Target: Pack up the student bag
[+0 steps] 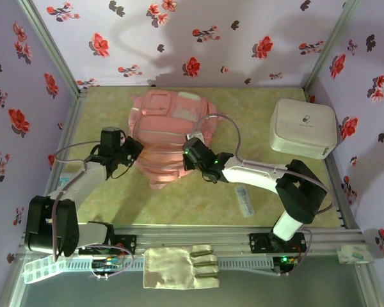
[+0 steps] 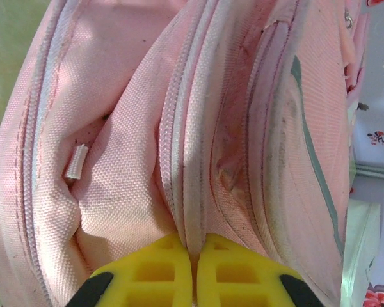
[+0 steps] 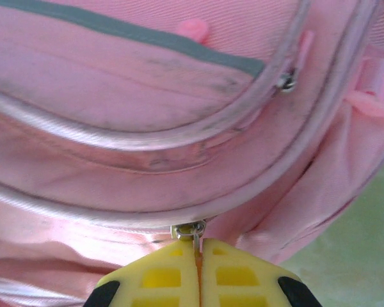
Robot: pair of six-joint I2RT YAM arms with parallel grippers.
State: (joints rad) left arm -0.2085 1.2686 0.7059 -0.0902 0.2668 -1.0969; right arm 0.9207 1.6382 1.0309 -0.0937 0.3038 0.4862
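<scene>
Top external view: pink student bag [image 1: 169, 137] lies on the table [image 1: 147, 204], pinched by both grippers.
Left gripper [image 1: 133, 150], at the bag's 9 o'clock edge, is clamped tight on a fabric fold beside a zipper seam. Right gripper [image 1: 189, 157], at 4 o'clock, is closed on a metal zipper pull [image 3: 191, 230]. White box [image 1: 303, 128] sits at 3 o'clock.

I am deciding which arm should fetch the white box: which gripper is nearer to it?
Right. The right gripper pinches the student bag's side facing the white box; the left gripper pinches its far side.
</scene>
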